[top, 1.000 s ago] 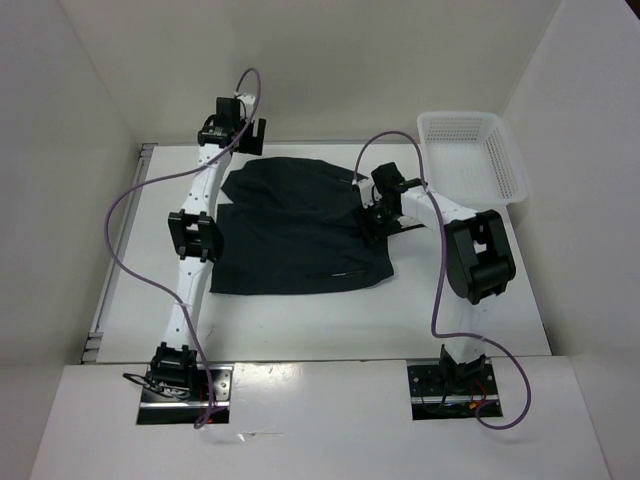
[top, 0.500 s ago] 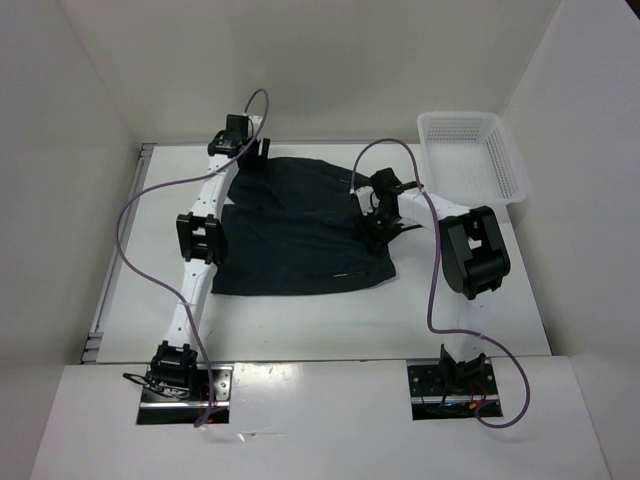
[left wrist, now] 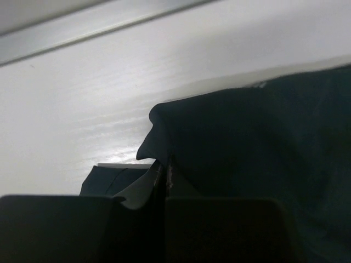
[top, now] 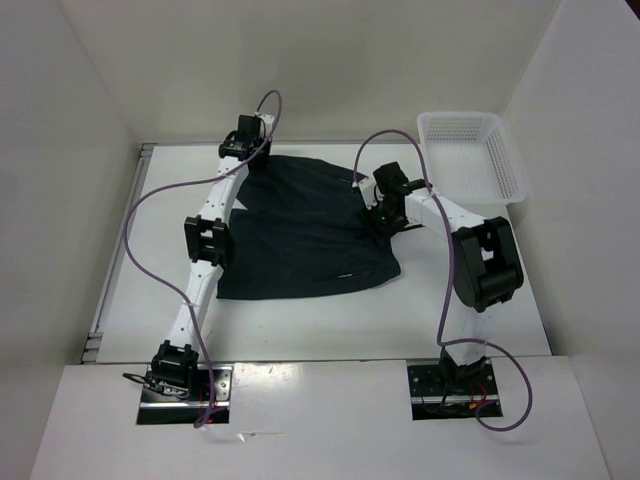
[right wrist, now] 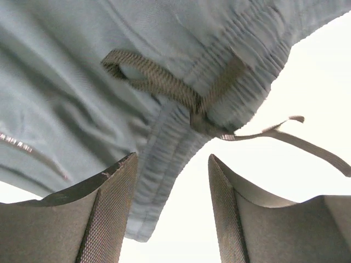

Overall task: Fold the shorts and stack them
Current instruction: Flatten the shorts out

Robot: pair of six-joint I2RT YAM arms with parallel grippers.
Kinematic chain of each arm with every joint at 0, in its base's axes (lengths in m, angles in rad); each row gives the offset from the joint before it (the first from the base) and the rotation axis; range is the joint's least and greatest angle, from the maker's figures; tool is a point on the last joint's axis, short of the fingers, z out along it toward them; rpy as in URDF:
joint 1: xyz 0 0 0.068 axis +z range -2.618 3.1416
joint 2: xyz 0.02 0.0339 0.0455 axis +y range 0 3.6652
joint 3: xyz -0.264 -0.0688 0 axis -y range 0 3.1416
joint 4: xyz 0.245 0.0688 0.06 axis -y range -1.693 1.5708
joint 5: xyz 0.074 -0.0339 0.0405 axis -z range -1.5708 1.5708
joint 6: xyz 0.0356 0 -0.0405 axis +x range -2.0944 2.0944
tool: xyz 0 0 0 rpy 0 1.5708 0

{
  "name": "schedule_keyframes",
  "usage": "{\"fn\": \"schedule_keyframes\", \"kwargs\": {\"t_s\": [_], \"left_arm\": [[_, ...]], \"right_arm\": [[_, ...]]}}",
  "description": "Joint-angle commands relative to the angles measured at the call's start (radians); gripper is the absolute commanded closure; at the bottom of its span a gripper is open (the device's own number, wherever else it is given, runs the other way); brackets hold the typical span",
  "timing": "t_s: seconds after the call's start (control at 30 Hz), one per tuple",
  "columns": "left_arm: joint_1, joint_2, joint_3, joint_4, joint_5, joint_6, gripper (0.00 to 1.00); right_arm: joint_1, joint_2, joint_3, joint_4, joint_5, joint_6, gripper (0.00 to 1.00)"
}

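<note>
The dark shorts lie spread flat in the middle of the table. My left gripper is down at their far left corner. In the left wrist view its fingers are pressed together, and a peak of the dark fabric is pinched at their tips. My right gripper sits at the right edge of the shorts. In the right wrist view it is open, with the ribbed waistband lying between its fingers, close to the left one. The drawstring trails off to the right.
A white lattice basket stands at the far right corner of the table. White walls close in the left, back and right sides. Purple cables loop above both arms.
My left gripper came down onto the far left corner of the shorts and shut on the fabric. The right arm shifted slightly at the waistband and stayed open.
</note>
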Motion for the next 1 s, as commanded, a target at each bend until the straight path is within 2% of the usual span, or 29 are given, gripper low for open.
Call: {"fn": "schedule_keyframes", "kwargs": {"t_s": [0.0, 0.13, 0.23, 0.27, 0.33, 0.37, 0.43, 0.47, 0.5, 0.7, 0.8, 0.9, 0.93, 0.97], "left_arm": [[-0.012, -0.067, 0.063, 0.13, -0.121, 0.002, 1.0], [-0.021, -0.096, 0.063, 0.219, -0.185, 0.002, 1.0], [-0.021, -0.062, 0.063, 0.273, -0.234, 0.002, 1.0], [-0.021, -0.035, 0.063, 0.305, -0.25, 0.002, 0.95], [-0.021, -0.006, 0.063, 0.332, -0.294, 0.002, 0.77], [-0.021, 0.005, 0.063, 0.344, -0.307, 0.002, 0.47], [-0.021, 0.014, 0.063, 0.335, -0.307, 0.002, 0.16], [-0.03, -0.008, 0.063, 0.31, -0.307, 0.002, 0.06], [-0.03, -0.022, 0.063, 0.295, -0.317, 0.002, 0.0], [-0.021, -0.203, 0.063, 0.122, -0.327, 0.002, 0.0], [-0.01, -0.306, 0.063, -0.038, -0.302, 0.002, 0.0], [0.013, -0.38, 0.063, -0.297, -0.217, 0.002, 0.0], [0.013, -0.424, 0.033, -0.426, -0.175, 0.002, 0.0], [0.023, -0.476, -0.056, -0.443, -0.108, 0.002, 0.0]], "right_arm": [[0.021, -0.081, -0.028, 0.002, 0.02, -0.024, 0.4], [0.021, -0.09, -0.062, 0.014, 0.006, -0.024, 0.4], [0.021, -0.081, -0.053, 0.025, 0.006, -0.045, 0.4], [0.021, -0.081, -0.053, 0.037, 0.006, -0.045, 0.4], [0.021, -0.093, -0.053, 0.049, 0.006, -0.045, 0.4], [0.021, -0.093, -0.053, 0.049, 0.006, -0.045, 0.39], [0.021, -0.128, -0.076, 0.049, 0.006, -0.045, 0.36], [0.021, -0.139, -0.076, 0.049, 0.006, -0.045, 0.34], [0.021, -0.162, -0.09, 0.049, 0.015, -0.033, 0.31], [0.021, -0.219, -0.09, 0.068, 0.015, 0.046, 0.17], [0.021, -0.259, -0.067, 0.077, 0.015, 0.127, 0.14], [-0.012, -0.299, -0.076, 0.056, -0.046, 0.204, 0.14], [-0.013, -0.311, -0.09, 0.055, -0.083, 0.218, 0.14], [-0.026, -0.311, -0.126, 0.043, -0.092, 0.231, 0.14]]}}
